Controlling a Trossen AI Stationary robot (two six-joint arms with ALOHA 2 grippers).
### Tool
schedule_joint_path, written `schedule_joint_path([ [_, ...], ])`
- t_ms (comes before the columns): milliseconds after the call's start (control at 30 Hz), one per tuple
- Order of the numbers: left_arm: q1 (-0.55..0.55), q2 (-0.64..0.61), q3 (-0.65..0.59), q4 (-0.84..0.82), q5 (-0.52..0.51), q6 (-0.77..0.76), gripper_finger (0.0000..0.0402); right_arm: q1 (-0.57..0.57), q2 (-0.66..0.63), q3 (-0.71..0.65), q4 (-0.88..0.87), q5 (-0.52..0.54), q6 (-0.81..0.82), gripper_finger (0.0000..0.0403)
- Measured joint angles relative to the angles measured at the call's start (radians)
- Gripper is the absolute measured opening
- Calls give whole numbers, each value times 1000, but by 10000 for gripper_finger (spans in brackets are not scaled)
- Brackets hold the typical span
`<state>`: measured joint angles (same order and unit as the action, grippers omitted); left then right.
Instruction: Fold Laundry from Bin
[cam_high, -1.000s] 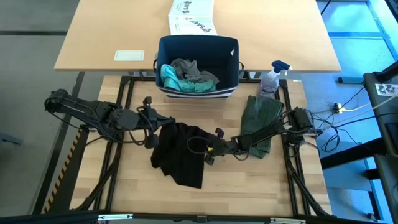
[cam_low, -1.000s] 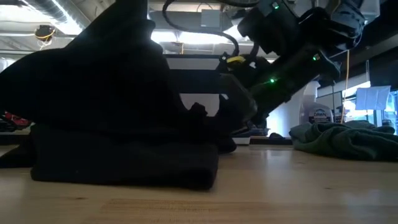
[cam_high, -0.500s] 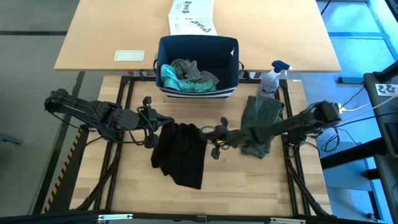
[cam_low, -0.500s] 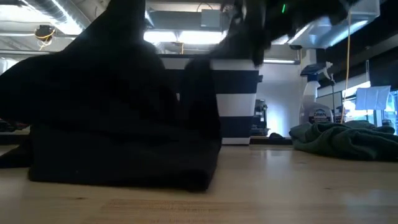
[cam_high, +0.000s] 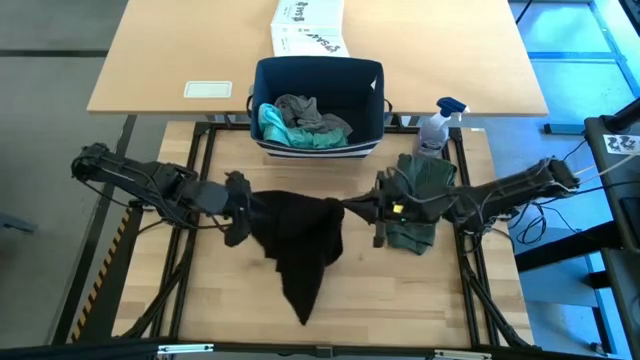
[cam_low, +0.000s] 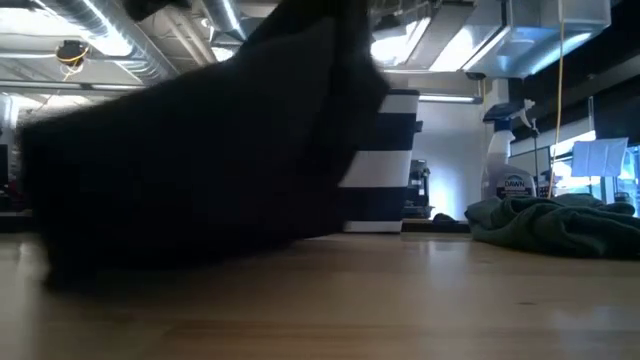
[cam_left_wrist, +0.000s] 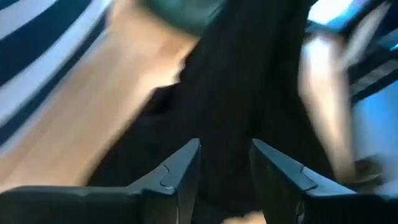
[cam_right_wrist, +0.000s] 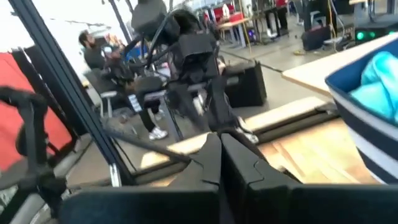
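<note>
The right gripper (cam_high: 366, 207) is clenched on one top corner of the black T-shirt (cam_high: 300, 240), near the middle of the table (cam_high: 400, 290). The left gripper (cam_high: 243, 203) is at the opposite corner; its fingers (cam_left_wrist: 180, 168) stand slightly apart with dark cloth between them, and I cannot tell if they grasp it. The shirt hangs from the right gripper, its point toward the front edge. The olive-green piece (cam_high: 420, 185) lies under the right arm. At the back edge is the bin (cam_high: 320, 78) with the teal piece (cam_high: 275, 125) and grey T-shirt (cam_high: 305, 108); a spray bottle (cam_high: 436, 125) stands beside it.
</note>
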<state>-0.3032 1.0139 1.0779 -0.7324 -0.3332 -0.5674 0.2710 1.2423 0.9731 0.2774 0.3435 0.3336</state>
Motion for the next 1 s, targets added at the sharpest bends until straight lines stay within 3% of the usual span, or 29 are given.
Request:
schedule_joint_path([
  [200,-29,77,0,369,13,39,139,-3,33,111,-1,41,-35,2],
  [400,-72,256,0,647,3,73,138,-3,56,204,-42,162,-53,2],
  [533,-72,384,0,817,-79,72,138,-3,65,235,-62,161,-62,2],
  [667,-72,486,0,933,-177,80,138,-3,65,238,-62,116,-62,2],
  [800,-73,589,0,952,-213,158,137,-3,65,238,-62,71,-62,3],
  [1000,-62,681,-1,1045,-288,159,137,-3,65,238,-64,29,-62,3],
])
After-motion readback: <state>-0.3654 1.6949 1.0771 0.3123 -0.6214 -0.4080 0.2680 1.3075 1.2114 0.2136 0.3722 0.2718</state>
